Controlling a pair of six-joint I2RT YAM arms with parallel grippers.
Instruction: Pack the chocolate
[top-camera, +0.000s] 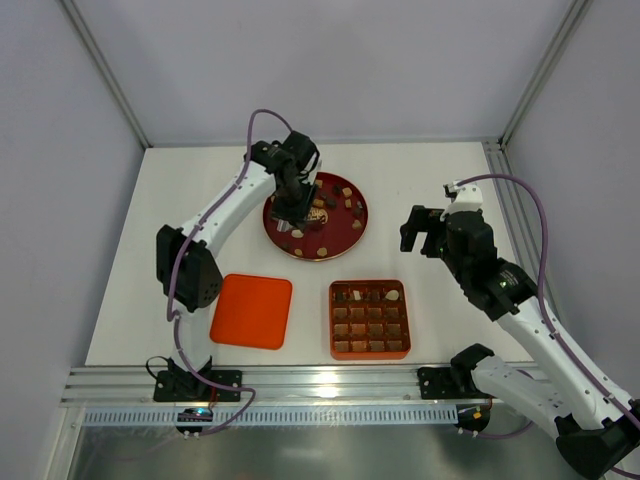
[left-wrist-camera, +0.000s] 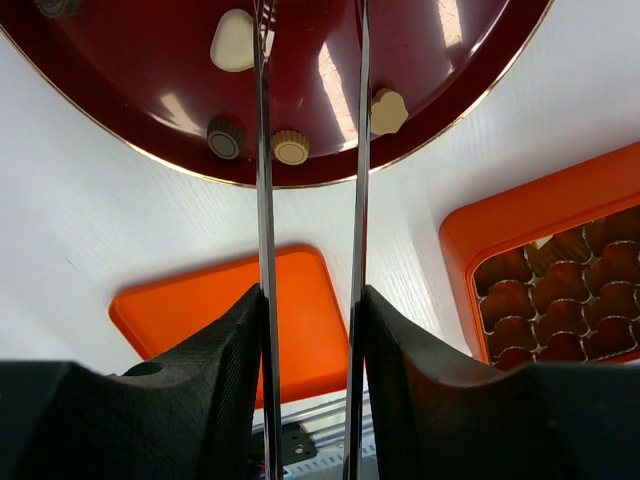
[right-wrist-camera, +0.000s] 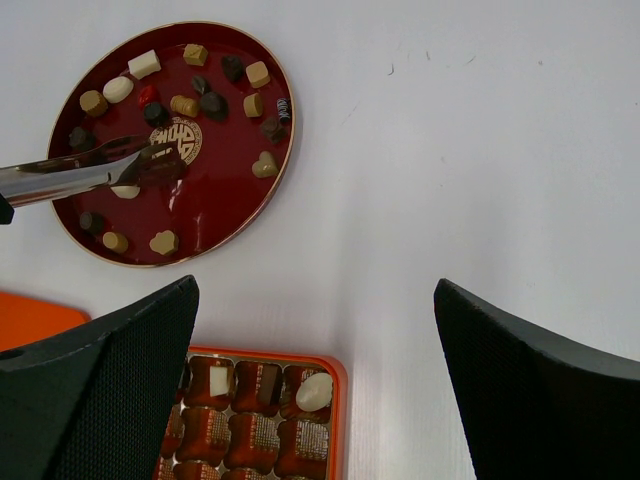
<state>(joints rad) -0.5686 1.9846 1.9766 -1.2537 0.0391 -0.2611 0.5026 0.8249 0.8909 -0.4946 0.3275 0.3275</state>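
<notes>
Tongs (right-wrist-camera: 70, 178) at chocolate (right-wrist-camera: 264, 165), both wrist views

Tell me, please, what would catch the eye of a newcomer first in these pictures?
The dark red round plate at the table's middle, strewn with chocolates, with the left gripper holding metal tongs over it. Nearer the arms sit the orange-red gridded tray, only its far row filled, and the flat orange-red lid to its left.
</notes>
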